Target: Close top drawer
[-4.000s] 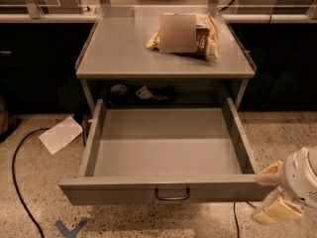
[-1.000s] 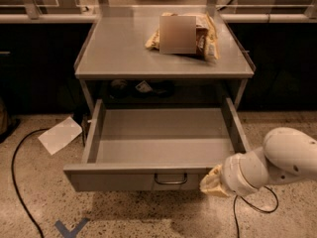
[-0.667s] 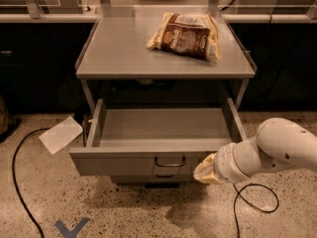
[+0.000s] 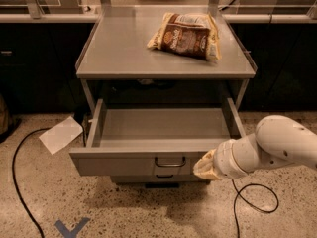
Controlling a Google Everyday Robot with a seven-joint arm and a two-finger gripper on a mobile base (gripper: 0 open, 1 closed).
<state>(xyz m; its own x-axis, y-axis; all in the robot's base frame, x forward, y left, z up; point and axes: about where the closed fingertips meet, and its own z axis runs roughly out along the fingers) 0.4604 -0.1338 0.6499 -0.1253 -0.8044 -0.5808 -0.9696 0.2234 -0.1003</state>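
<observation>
One gripper [image 4: 204,166] was found against the front of the open top drawer [image 4: 116,165], right of centre (its grip could not be told).

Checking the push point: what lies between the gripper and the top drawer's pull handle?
Only bare grey drawer front, as the camera view shows. The gripper sits at the right end of the top drawer, right of its handle.
</observation>
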